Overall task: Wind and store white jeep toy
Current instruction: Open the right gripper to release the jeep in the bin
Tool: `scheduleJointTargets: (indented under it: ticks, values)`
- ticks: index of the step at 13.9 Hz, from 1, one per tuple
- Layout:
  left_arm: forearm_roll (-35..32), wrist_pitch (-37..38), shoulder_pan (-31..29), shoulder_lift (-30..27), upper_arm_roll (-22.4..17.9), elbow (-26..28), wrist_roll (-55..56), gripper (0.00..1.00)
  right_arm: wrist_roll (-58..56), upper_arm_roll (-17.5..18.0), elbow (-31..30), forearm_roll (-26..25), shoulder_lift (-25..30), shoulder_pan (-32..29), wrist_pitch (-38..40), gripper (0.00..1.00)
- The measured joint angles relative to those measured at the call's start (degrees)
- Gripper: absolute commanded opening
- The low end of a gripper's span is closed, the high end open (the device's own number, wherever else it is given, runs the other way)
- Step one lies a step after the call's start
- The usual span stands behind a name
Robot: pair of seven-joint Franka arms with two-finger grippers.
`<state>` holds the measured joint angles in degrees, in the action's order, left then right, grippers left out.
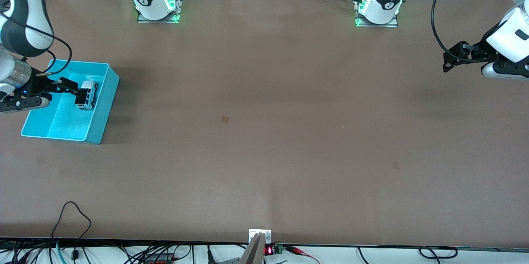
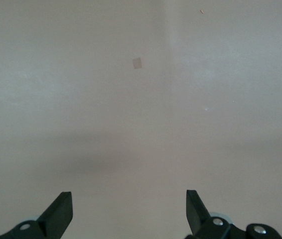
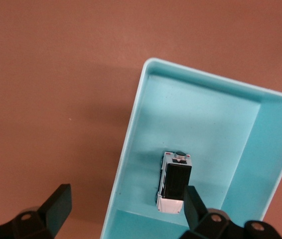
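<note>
The white jeep toy (image 1: 88, 94) with its black roof lies on the floor of the cyan bin (image 1: 101, 125), next to the bin wall that faces the left arm's end of the table. It also shows in the right wrist view (image 3: 175, 181), inside the bin (image 3: 131, 124). My right gripper (image 1: 73, 92) hangs well above the bin, open and empty (image 3: 126, 209). One finger (image 3: 193, 204) is over the bin, well above the jeep, and the other is over the table outside the bin wall. My left gripper (image 1: 448, 59) waits open and empty (image 2: 129, 209) above bare table at the left arm's end.
The bin stands at the right arm's end of the table and has no inner divider. A small square mark (image 1: 225, 119) lies mid-table and shows in the left wrist view (image 2: 137, 62). Cables run along the table edge nearest the front camera.
</note>
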<state>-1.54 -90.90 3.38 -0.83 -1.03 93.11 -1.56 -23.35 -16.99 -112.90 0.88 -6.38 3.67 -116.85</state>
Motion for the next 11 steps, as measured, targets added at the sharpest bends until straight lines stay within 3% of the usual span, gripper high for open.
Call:
scheduleJointTargets:
  ticks: [8, 11]
  values:
    - [-0.01, 0.16, 0.02, 0.00, 0.48, 0.16, 0.00, 1.00, 11.13, 0.24, 4.29, 0.03, 2.38, 6.97, 2.87, 1.00]
    - [-0.01, 0.16, 0.02, 0.00, 0.49, 0.17, 0.00, 1.00, 15.32, 2.85, 4.97, 0.03, 5.02, 6.64, 3.69, 1.00]
